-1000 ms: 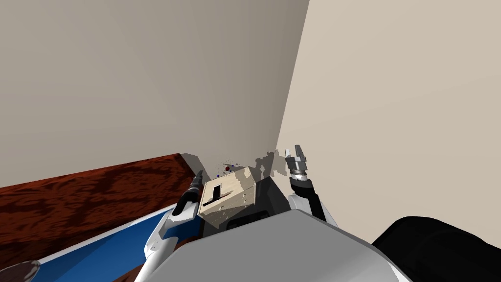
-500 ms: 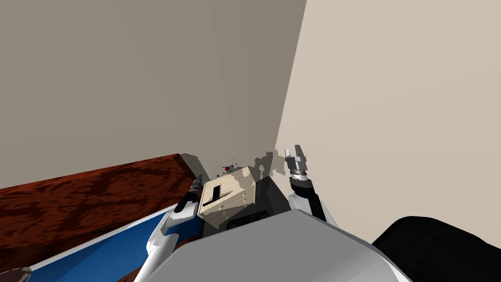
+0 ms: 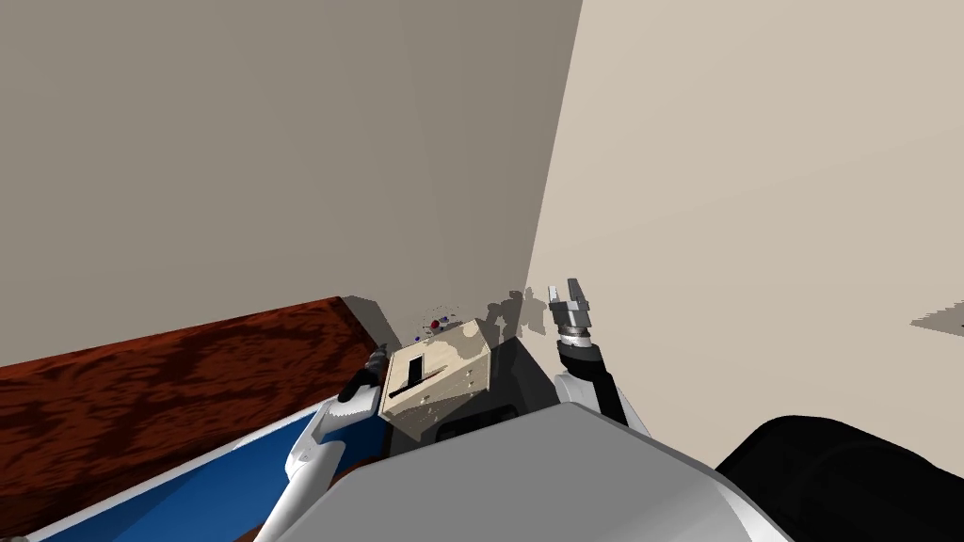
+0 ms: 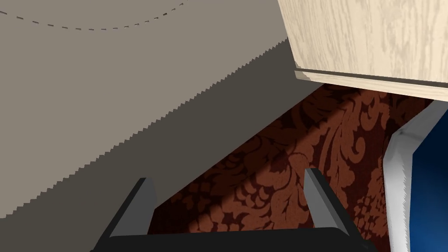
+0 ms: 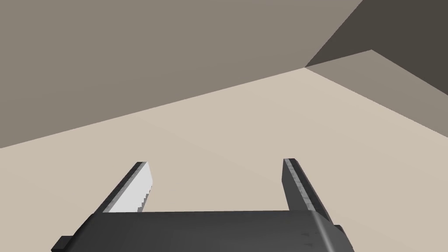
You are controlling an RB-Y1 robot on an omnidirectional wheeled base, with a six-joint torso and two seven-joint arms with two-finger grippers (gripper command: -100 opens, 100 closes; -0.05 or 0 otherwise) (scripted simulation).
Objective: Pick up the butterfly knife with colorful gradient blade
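My left gripper [image 4: 227, 186] has dropped lower beside the pale wood box [image 3: 458, 354]. The knife [image 3: 412, 373] lies as a dark strip on the box's top. The left fingers are spread and aimed at the red patterned carpet [image 4: 280, 144], so the hand likely needs lifting above the top first. The right gripper [image 5: 216, 183] is spread too, holding nothing.

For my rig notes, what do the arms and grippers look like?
The left arm is a white shell narrowing to a dark wrist. The right arm has a dark link and ribbed grey collar. The left gripper and right gripper are dark boxes, each with two thin grey blade fingers.
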